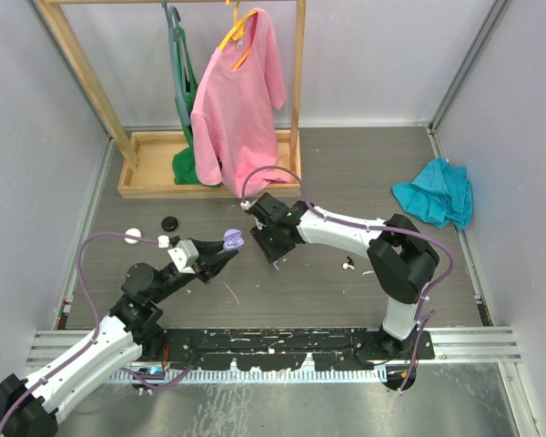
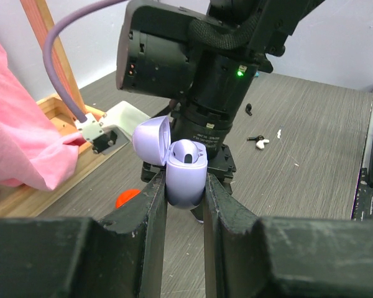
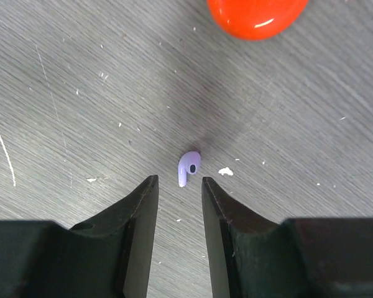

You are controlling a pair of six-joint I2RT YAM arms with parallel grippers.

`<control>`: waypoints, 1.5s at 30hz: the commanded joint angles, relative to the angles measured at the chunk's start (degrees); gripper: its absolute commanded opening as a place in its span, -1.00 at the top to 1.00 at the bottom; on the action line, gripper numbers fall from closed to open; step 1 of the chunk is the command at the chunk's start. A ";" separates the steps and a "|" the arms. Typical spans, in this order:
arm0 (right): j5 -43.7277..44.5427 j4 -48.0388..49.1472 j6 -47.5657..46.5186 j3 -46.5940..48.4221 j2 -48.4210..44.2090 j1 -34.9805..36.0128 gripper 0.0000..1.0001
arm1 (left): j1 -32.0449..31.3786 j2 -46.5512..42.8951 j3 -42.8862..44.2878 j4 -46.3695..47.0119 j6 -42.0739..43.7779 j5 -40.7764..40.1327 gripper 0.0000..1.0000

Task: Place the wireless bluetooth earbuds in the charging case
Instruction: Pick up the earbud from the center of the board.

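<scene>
Left hand (image 2: 185, 182) grips lilac case (image 2: 187, 166); right hand (image 3: 179, 181) parted, earbud (image 3: 188, 166) just beyond tips.

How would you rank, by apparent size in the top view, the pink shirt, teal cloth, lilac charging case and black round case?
1. pink shirt
2. teal cloth
3. lilac charging case and black round case: too alike to rank, as the lilac one is raised nearer the camera.
</scene>
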 commanded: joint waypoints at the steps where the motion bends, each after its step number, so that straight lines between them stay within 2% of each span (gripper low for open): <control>1: 1.94 -2.44 -1.01 4.70 1.37 0.15 0.21 | -0.19 -0.42 1.75 2.22 0.62 -0.41 1.00; 19: 1.63 -5.64 -2.84 8.48 8.87 0.10 0.29 | -0.15 -0.12 1.84 2.13 0.71 -0.35 1.00; 27: 2.03 -7.82 -2.28 8.81 9.67 0.15 0.45 | -0.18 0.20 1.88 2.13 0.80 -0.32 1.00; 37: 4.18 -3.06 -1.71 3.18 -2.60 0.15 0.62 | -0.21 -0.24 1.24 3.52 0.54 0.02 1.00; 45: 5.75 6.45 -1.69 -3.09 -15.73 0.16 0.66 | -0.19 -0.40 -0.16 6.26 0.92 1.30 1.00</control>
